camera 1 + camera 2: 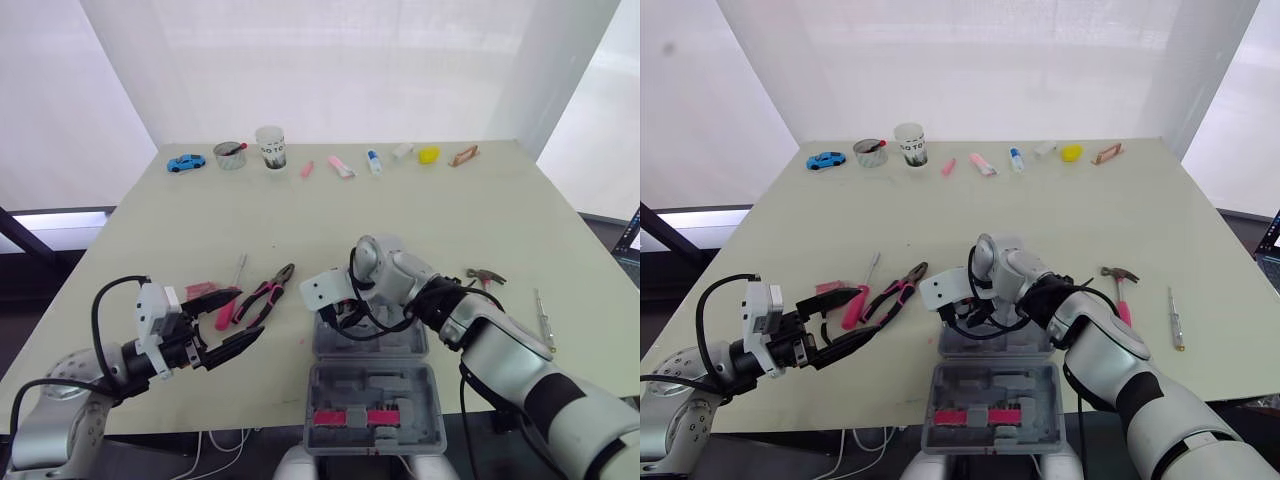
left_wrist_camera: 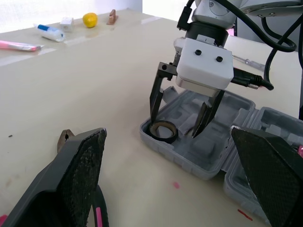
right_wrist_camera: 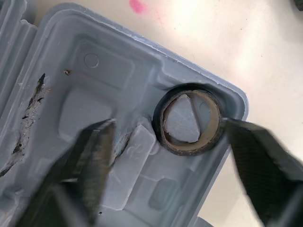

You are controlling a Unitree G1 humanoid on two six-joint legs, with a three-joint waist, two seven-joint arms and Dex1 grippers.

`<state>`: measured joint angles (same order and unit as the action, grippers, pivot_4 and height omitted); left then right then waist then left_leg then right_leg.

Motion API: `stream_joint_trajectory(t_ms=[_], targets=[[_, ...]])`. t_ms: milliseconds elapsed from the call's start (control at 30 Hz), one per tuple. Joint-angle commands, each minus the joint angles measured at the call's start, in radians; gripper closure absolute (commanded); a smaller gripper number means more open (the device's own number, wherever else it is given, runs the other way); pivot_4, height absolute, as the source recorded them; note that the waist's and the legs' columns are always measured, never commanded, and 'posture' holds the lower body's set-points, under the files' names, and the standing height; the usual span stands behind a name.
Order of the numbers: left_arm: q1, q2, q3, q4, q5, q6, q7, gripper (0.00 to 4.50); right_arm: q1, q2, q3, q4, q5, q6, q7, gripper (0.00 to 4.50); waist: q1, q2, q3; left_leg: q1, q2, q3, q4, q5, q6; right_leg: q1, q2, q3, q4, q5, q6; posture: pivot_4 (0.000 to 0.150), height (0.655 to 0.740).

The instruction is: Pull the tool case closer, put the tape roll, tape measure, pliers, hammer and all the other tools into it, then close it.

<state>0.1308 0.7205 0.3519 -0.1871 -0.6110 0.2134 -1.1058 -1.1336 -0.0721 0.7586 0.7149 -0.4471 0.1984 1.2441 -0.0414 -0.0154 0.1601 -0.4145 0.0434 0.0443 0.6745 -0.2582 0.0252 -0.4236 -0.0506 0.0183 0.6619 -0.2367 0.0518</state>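
The grey tool case [image 1: 372, 350] lies open at the table's front centre, with pink pieces in its near half. A dark tape roll [image 3: 189, 148] lies flat in a corner recess of the far half [image 2: 162, 137]. My right gripper [image 1: 336, 316] hovers over that corner, open, its fingers [image 2: 156, 101] straddling the roll without holding it. My left gripper [image 1: 240, 318] is open and empty at the front left, well above the table. Beside it lie the pink-handled pliers [image 1: 266, 294] and a pink-handled screwdriver [image 1: 227, 308]. The hammer [image 1: 485, 277] lies right of the case.
A thin screwdriver [image 1: 541, 315] lies near the right edge. A pink flat tool [image 1: 200, 290] sits behind my left gripper. Along the far edge stand a blue toy car [image 1: 186, 162], a tin [image 1: 230, 155], a cup [image 1: 270, 147], small tubes and a yellow object [image 1: 428, 154].
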Motion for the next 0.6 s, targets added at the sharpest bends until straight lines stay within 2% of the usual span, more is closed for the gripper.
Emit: stream_joint_trajectory(t_ms=[33,267,300,367,433,500,600], targets=[[0.001,0.009,0.009,-0.04,-0.008,0.003,0.003,0.0,-0.019,-0.017,-0.053,-0.089,0.014,0.032,0.0,0.04,0.0,0.0,0.0,0.0,0.0,0.0,0.0,0.0,0.0,0.0,0.0,0.0,0.0,0.0,0.0,0.15,0.74],[-0.005,0.01,0.017,-0.033,-0.01,0.006,0.003,0.0,0.069,-0.076,-0.22,-0.279,0.122,0.15,-0.044,0.04,0.002,0.0,0.0,-0.001,0.0,0.0,0.0,0.0,0.0,0.0,0.0,0.0,0.0,0.0,0.0,0.15,0.74],[-0.006,0.013,0.019,-0.029,-0.01,0.006,0.0,0.0,0.088,-0.077,-0.255,-0.299,0.147,0.164,-0.065,0.28,0.001,0.0,0.0,-0.001,0.0,0.0,0.0,0.0,0.0,0.0,0.0,0.0,0.0,0.0,0.0,0.15,0.74],[-0.007,0.017,0.021,-0.02,-0.008,0.004,-0.007,0.0,0.121,-0.081,-0.304,-0.329,0.184,0.19,-0.094,0.95,0.001,0.0,0.0,-0.001,0.0,0.0,-0.001,0.0,0.0,0.0,0.0,0.0,0.0,0.0,0.0,0.15,0.74],[-0.009,0.021,0.023,-0.011,-0.006,0.001,-0.014,0.0,0.153,-0.093,-0.327,-0.355,0.209,0.204,-0.108,2.03,0.001,0.0,0.0,-0.001,0.0,0.0,-0.001,0.0,0.0,0.0,0.0,0.0,0.0,0.0,0.0,0.15,0.74],[-0.017,0.023,0.023,0.001,-0.006,-0.002,-0.02,0.0,0.193,-0.084,-0.37,-0.377,0.249,0.234,-0.148,2.68,0.001,-0.001,0.0,0.0,0.0,0.001,-0.001,0.0,0.0,0.0,0.0,0.0,0.0,0.0,0.0,0.15,0.74],[-0.025,0.025,0.022,0.012,-0.006,-0.005,-0.028,0.0,0.249,-0.071,-0.407,-0.406,0.288,0.25,-0.204,4.15,0.0,-0.001,0.0,0.0,0.0,0.001,-0.001,0.0,0.0,0.0,0.0,0.001,0.0,0.0,0.0,0.15,0.74]])
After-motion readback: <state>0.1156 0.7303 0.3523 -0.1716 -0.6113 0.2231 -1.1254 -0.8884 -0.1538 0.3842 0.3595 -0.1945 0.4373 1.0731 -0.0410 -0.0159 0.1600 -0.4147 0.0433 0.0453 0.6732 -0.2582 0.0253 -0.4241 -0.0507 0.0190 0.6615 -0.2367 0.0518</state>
